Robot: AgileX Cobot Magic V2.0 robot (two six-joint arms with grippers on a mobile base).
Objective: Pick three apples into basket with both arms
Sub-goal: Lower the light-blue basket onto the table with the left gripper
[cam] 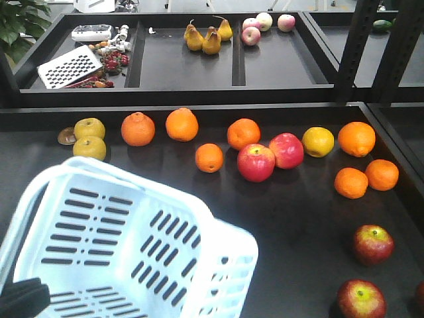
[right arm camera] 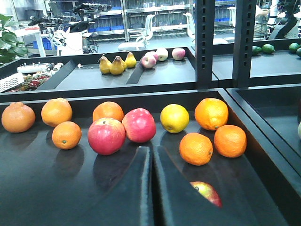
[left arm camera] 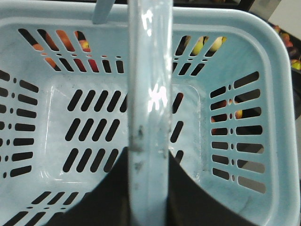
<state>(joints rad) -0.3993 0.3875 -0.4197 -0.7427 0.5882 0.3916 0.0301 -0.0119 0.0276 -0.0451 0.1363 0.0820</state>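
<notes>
Left gripper [left arm camera: 148, 162] clamps basket handle [left arm camera: 148, 70] — right gripper [right arm camera: 152, 155], closed empty, should open above apple [cam: 372, 244] right of basket [cam: 225, 233].

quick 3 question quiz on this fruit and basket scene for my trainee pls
1. True or false: one of the dark maroon apples is already in the basket.
2. What grips the basket's handle? A) left gripper B) right gripper C) nothing
3. How many bright pink-red apples lie side by side among the oranges?
Key: 1 false; 2 A; 3 two.
</notes>
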